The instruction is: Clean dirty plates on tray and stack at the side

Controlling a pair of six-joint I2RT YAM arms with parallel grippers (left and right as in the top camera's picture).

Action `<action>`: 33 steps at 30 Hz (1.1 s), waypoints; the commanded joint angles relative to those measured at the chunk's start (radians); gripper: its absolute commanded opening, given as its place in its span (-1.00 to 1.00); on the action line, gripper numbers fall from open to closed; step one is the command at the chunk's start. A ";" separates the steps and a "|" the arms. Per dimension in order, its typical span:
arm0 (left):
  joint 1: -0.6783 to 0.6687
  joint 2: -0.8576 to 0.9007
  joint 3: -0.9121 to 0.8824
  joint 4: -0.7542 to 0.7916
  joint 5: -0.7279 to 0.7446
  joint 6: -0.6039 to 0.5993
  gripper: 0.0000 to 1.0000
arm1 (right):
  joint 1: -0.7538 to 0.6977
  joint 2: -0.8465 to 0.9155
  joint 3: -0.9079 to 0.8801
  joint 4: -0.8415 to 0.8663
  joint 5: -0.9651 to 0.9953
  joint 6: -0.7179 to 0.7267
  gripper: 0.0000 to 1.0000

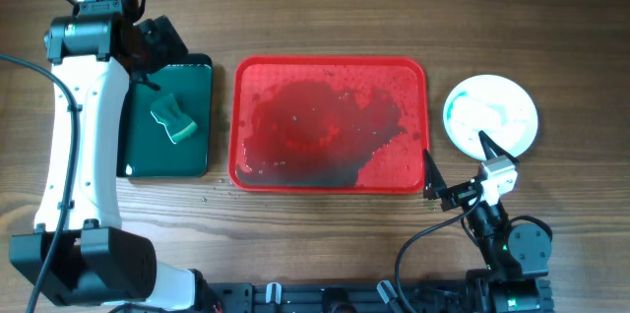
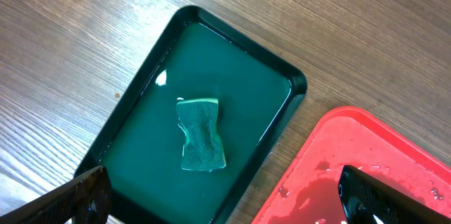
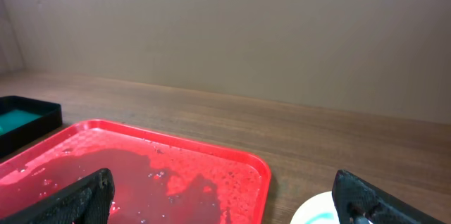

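Observation:
The red tray (image 1: 330, 60) lies mid-table with no plates on it, only a wet dark puddle. A white plate (image 1: 497, 106) with green-aqua streaks lies on the table right of the tray; I cannot tell whether others lie beneath it. My right gripper (image 1: 461, 160) is open and empty between the tray's right front corner and the plate. The right wrist view shows the gripper (image 3: 229, 199), the tray (image 3: 176, 143) and the plate's edge (image 3: 317, 213). My left gripper (image 1: 157, 47) is open and empty over the back of the dark green tray, and is also seen in its wrist view (image 2: 225, 199).
A dark green tray (image 1: 202, 67) left of the red tray holds water and a green sponge (image 1: 174, 118). It also shows in the left wrist view (image 2: 296, 83), with the sponge (image 2: 201, 134) and the red tray's corner (image 2: 366, 139). A plain wall stands behind the table.

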 commanded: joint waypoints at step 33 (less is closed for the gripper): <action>-0.007 -1.608 -1.644 1.134 0.275 0.362 1.00 | 0.003 -0.014 -0.014 0.003 0.013 -0.012 0.99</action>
